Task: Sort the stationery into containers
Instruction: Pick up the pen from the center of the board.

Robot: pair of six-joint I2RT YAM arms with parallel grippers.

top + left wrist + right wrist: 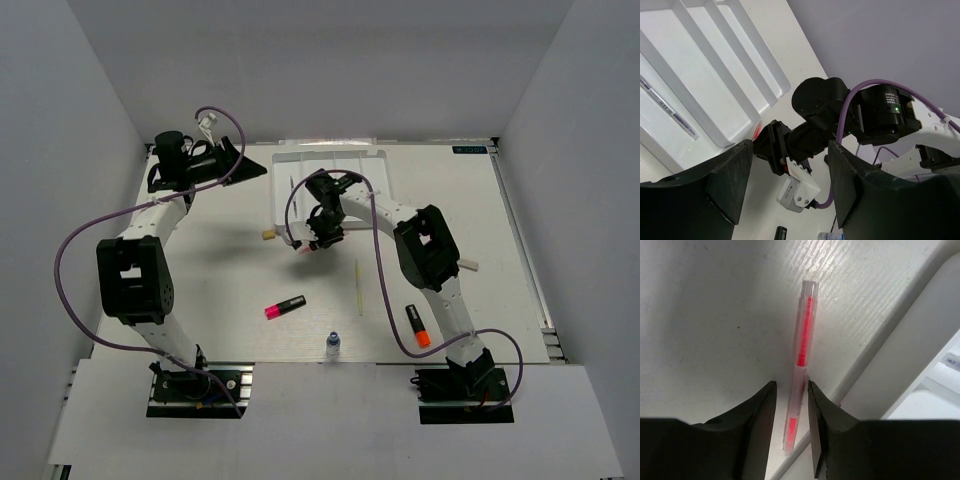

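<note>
The right jaws, as seen from the right wrist, are narrowly parted astride the pink pen [804,335]. One finger [815,410] touches the barrel and a sliver of table [715,315] shows at the other, so a firm grasp is not yet shown. The pen lies on the table just beside the wall of the white tray [900,360], outside it. For a good pickup, the jaws should be closed squarely across the barrel and kept off the tray wall, and the pen should be lifted level, carried over the rim and laid lengthwise in 1 long compartment. The left jaws are held wide apart and empty beside the tray's left edge. The left wrist view and the top view show a thin pen [670,110] lying in a compartment. Only the top view shows what is left on the table: the pink-ended highlighter [285,306], the orange-ended highlighter [417,326], a yellow pencil [359,285], the blue-capped bottle [333,343] and a beige eraser [268,235].
</note>
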